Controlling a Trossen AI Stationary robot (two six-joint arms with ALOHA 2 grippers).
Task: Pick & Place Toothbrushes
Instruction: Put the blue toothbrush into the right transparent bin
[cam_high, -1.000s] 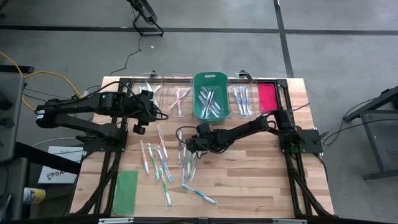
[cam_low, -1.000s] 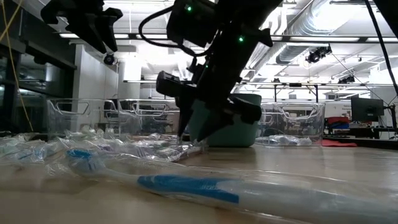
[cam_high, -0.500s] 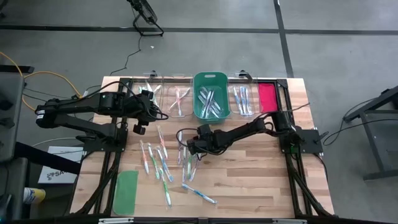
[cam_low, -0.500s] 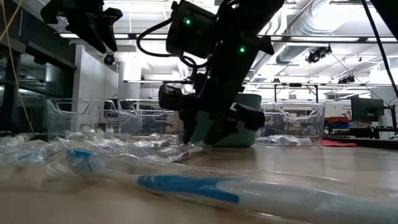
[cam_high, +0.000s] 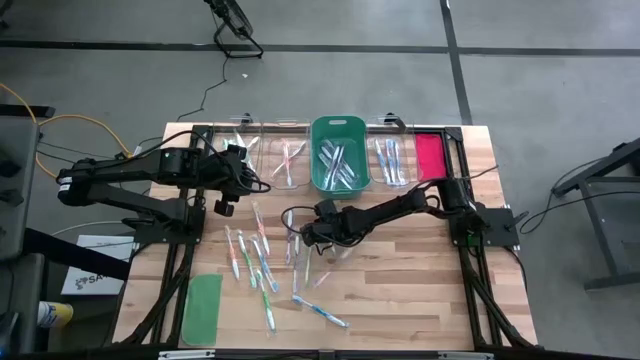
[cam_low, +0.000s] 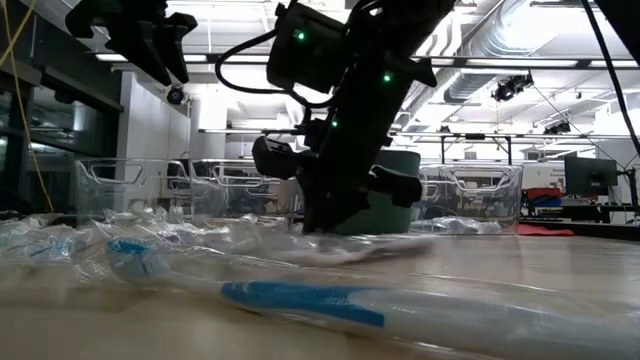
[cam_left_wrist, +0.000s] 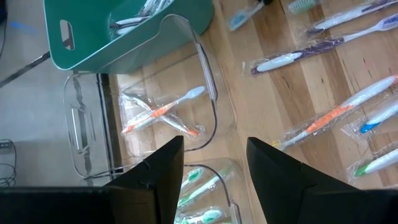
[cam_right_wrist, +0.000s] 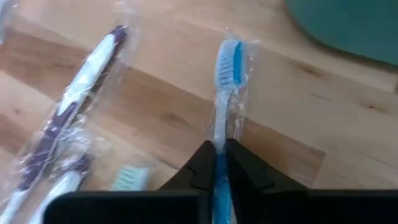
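Toothbrushes (cam_high: 255, 262) in clear wrappers lie scattered across the middle and near-left part of the wooden desk (cam_high: 400, 290), with more already sorted into containers along the far edge: a clear bin (cam_high: 288, 160) holding pink-accented ones, a green bin (cam_high: 340, 152) holding several, and another clear bin (cam_high: 390, 160) holding blue ones. A flat red-pink lid (cam_high: 430, 154) lies at the far right corner of the desk and a flat green lid (cam_high: 202, 308) at the near left.

The right gripper (cam_right_wrist: 220, 158) is low over the desk centre, just in front of the green bin. Its jaws are pressed together on the handle of a wrapped blue toothbrush (cam_right_wrist: 227, 81); the blue-and-white bristle head projects forward past the fingertips. A purple-handled toothbrush (cam_right_wrist: 74, 99) lies on the desk beside it. In the low view the right gripper (cam_low: 335, 205) sits at the desk surface in front of the green bin.

The left gripper (cam_left_wrist: 208, 180) hangs above the far left part of the desk, over the clear bins. Its jaws are spread and hold nothing; a pink-accented toothbrush (cam_left_wrist: 163, 111) in the clear bin shows beyond them.
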